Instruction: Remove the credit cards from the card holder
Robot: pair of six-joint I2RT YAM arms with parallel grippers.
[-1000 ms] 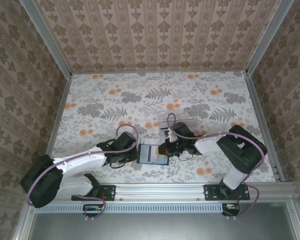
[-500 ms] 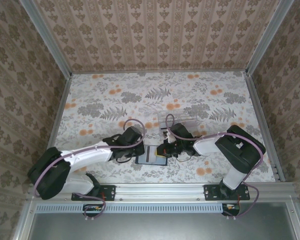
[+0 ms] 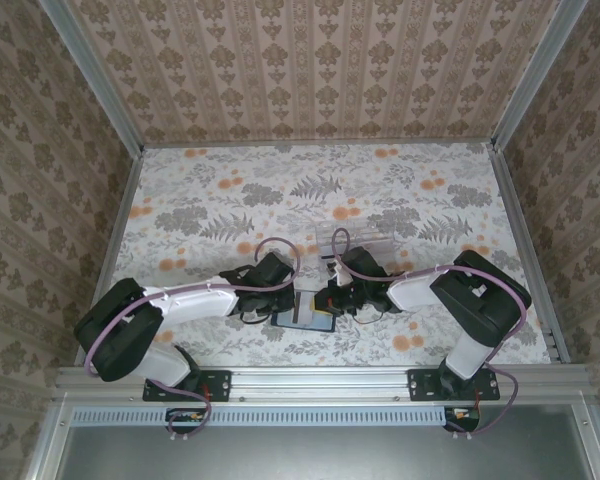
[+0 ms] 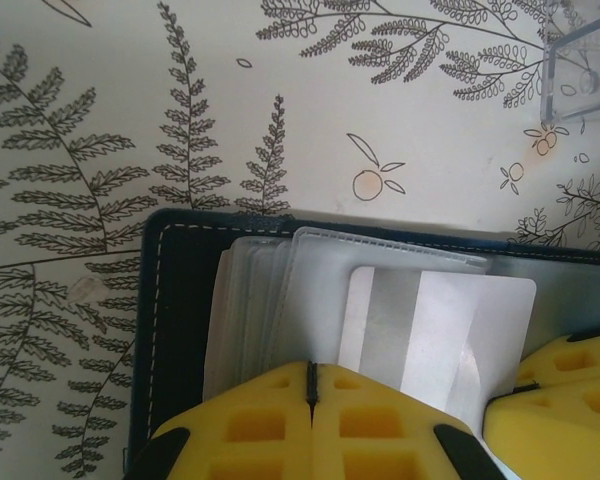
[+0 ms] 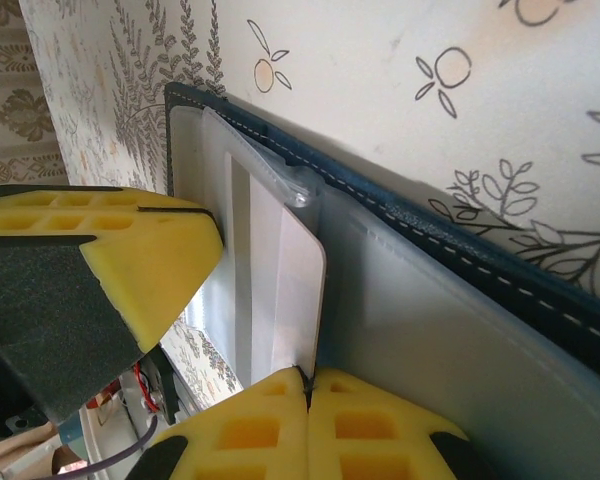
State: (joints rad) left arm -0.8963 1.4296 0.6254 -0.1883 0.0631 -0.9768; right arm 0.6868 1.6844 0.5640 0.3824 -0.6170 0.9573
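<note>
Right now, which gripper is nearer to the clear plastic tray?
Right. The right gripper, pinching a credit card, is at the card holder's right edge, just short of the clear tray; the left gripper is at its left part, farther away.

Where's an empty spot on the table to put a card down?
There is bare table at the far left corner and at the far right, beyond the clear tray. It is crowded at the middle front, where the left fingers and right fingers meet over the card holder.

Bright, even light — shadows faint on the tabletop; soft sheen just ahead of the fingers, print around them crisp.
</note>
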